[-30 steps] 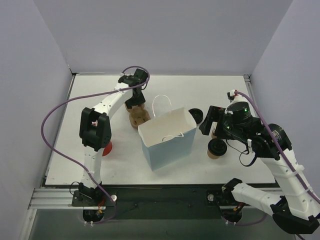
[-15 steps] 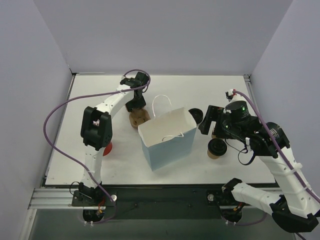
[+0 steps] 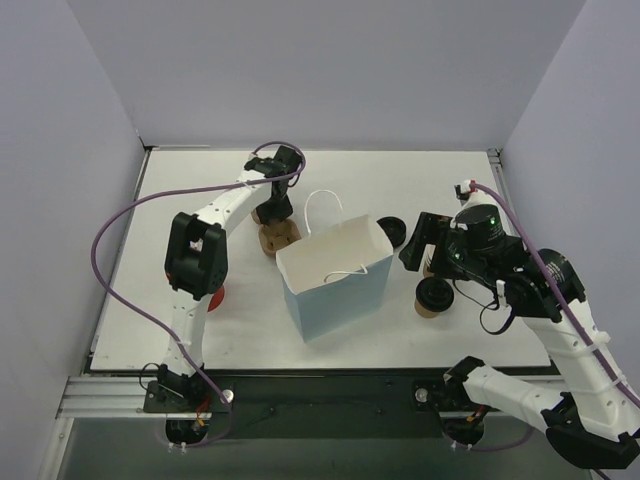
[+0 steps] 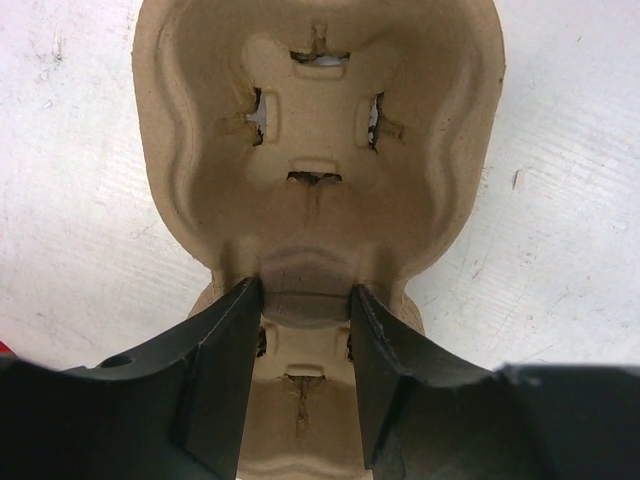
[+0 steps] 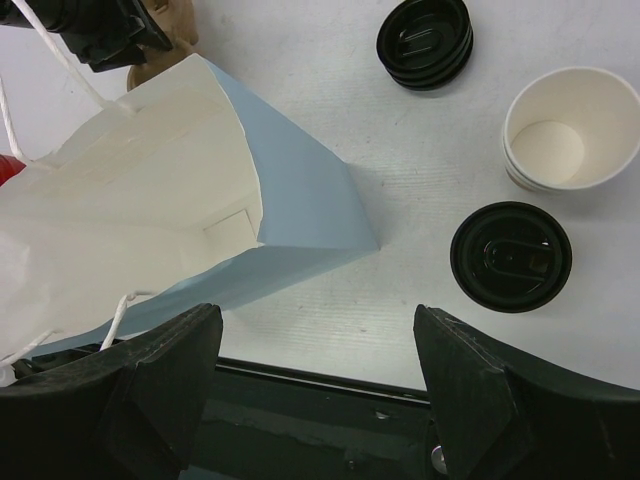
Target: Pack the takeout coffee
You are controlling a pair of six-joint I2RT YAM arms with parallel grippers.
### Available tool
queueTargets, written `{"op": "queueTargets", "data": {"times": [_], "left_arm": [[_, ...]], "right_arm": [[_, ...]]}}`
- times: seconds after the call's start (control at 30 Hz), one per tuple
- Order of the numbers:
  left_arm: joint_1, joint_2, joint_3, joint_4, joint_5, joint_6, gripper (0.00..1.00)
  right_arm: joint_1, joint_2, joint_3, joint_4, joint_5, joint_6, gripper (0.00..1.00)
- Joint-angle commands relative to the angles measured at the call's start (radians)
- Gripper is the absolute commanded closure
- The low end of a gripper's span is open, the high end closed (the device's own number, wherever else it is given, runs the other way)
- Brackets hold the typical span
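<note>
The light blue paper bag stands open in the middle of the white table, and I place everything else from it.

Nearest me, to the right of the bag, the brown lidded cup stands upright, apart from the bag. Equally near, to the left of the bag, is the red cup. The overhead view shows only part of it behind my left arm.

My right claw hovers above the bag's right side, its fingers spread wide and holding nothing. From overhead it hides what lies below. Its own wrist camera shows an open paper cup, white inside, just beyond the lidded cup. Farther on are loose black lids, seemingly stacked.

Farthest, behind the bag's left corner, the tan pulp cup tray lies flat on the table. Overhead, my left claw closes on it. The left wrist camera shows the grip: both fingers press against the raised ridge between the tray's two holes, clamping it. Both holes are empty.
</note>
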Motion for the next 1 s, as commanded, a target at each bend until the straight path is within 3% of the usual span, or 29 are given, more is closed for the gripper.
{"op": "queueTargets", "data": {"times": [0.0, 0.2, 0.4, 0.5, 0.6, 0.7, 0.83, 0.97], "left_arm": [[-0.006, 0.014, 0.039, -0.006, -0.011, 0.018, 0.54], [-0.006, 0.003, 0.111, -0.052, -0.034, 0.082, 0.65], [-0.004, -0.003, 0.225, -0.132, -0.060, 0.182, 0.66], [-0.006, -0.021, 0.234, -0.132, -0.065, 0.230, 0.64], [0.000, -0.029, 0.174, -0.095, -0.033, 0.242, 0.54], [0.013, -0.010, 0.130, -0.063, 0.018, 0.253, 0.54], [0.019, 0.023, 0.176, -0.086, 0.015, 0.277, 0.54], [0.023, 0.026, 0.194, -0.075, 0.018, 0.313, 0.47]], "right_arm": [[0.008, -0.014, 0.011, -0.019, 0.024, -0.014, 0.21], [0.011, -0.020, 0.015, -0.025, 0.029, -0.017, 0.21], [0.011, -0.015, 0.022, -0.031, 0.034, -0.023, 0.21], [0.013, -0.009, 0.027, -0.031, 0.035, -0.025, 0.21], [0.011, -0.003, 0.030, -0.032, 0.037, -0.028, 0.21], [0.011, 0.008, 0.033, -0.032, 0.035, -0.030, 0.21], [0.011, 0.021, 0.056, -0.035, 0.035, -0.030, 0.21], [0.011, 0.031, 0.068, -0.040, 0.038, -0.027, 0.21]]}}
